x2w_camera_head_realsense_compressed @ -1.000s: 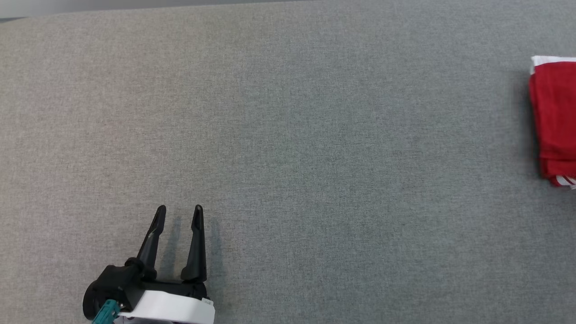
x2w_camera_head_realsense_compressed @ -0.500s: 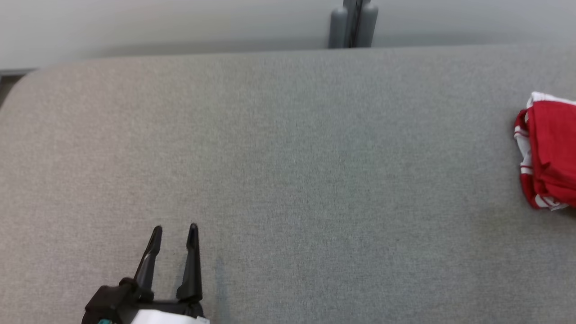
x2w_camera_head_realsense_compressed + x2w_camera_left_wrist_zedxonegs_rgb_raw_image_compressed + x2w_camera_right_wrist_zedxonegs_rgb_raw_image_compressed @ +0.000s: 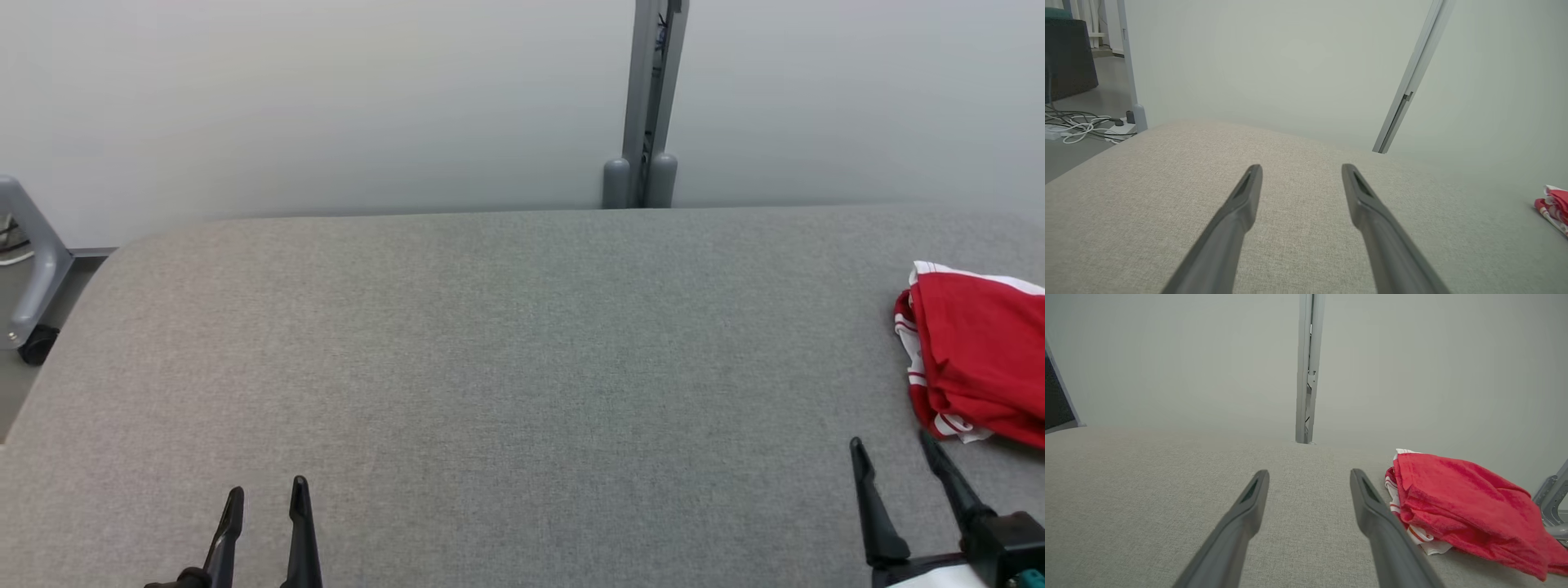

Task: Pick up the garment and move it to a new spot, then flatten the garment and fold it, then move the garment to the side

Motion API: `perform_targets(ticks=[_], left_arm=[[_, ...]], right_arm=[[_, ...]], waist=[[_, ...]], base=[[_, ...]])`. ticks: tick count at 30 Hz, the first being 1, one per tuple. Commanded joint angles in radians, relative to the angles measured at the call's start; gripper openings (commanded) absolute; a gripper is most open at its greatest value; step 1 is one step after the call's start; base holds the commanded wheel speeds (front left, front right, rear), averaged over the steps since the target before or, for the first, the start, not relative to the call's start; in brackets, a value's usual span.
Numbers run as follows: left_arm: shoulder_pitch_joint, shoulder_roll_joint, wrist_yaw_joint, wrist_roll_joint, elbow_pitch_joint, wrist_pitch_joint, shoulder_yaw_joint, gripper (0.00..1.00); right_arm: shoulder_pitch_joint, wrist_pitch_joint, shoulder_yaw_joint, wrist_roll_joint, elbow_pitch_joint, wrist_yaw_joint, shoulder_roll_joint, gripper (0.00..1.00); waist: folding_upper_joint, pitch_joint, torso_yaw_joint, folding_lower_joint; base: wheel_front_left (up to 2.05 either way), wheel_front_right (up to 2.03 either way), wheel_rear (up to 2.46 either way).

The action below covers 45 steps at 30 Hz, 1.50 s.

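red white-striped garment (image 3: 976, 351), grey table (image 3: 506, 343)

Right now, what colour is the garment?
The garment is red with white trim; best in right wrist view.

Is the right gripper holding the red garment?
No, the right gripper is open and empty; the red garment lies beside it.

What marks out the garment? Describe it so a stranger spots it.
Start at the grey table. Follow it to its right side, just past the right end effector. There lies the garment: a red bundle with white-striped trim, the sole bright thing on the grey.
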Motion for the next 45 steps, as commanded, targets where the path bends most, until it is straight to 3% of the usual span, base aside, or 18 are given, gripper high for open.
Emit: perform_targets(ticks=[1, 7, 23, 24, 29, 45], left_arm=[[0.001, 0.003, -0.006, 0.002, 0.011, -0.001, 0.007, 1.0], [-0.022, 0.004, -0.024, 0.011, 0.046, -0.001, -0.005, 1.0], [-0.036, 0.004, -0.041, -0.008, 0.086, -0.001, -0.011, 1.0], [-0.026, 0.0, -0.039, -0.004, 0.088, 0.0, -0.012, 0.0], [-0.004, -0.007, -0.04, -0.015, 0.132, 0.004, -0.014, 0.0], [-0.072, -0.003, -0.075, -0.281, 0.144, 0.08, 0.025, 0.0]], right_arm=[[0.027, -0.009, -0.043, -0.058, -0.038, 0.0, 0.02, 1.0], [0.067, -0.009, -0.068, -0.182, -0.081, 0.0, 0.058, 1.0], [0.07, -0.009, -0.089, -0.146, -0.09, 0.0, 0.06, 1.0], [0.063, -0.004, -0.085, -0.146, -0.08, 0.0, 0.063, 0.0], [0.075, 0.007, -0.081, -0.134, -0.031, 0.0, 0.079, 0.0], [0.017, 0.084, -0.086, 0.216, -0.009, 0.0, 0.074, 0.0]], waist=[[0.0, -0.011, 0.007, 0.0], [0.0, -0.023, 0.006, 0.0], [0.0, -0.038, -0.014, 0.0], [0.0, -0.038, -0.014, 0.0], [0.0, -0.038, -0.015, 0.0], [0.0, -0.029, -0.017, 0.0]], base=[[0.0, 0.0, 0.0], [0.0, 0.0, 0.0], [0.0, 0.0, 0.0], [0.0, 0.0, 0.0], [0.0, 0.0, 0.0], [0.0, 0.0, 0.0]])
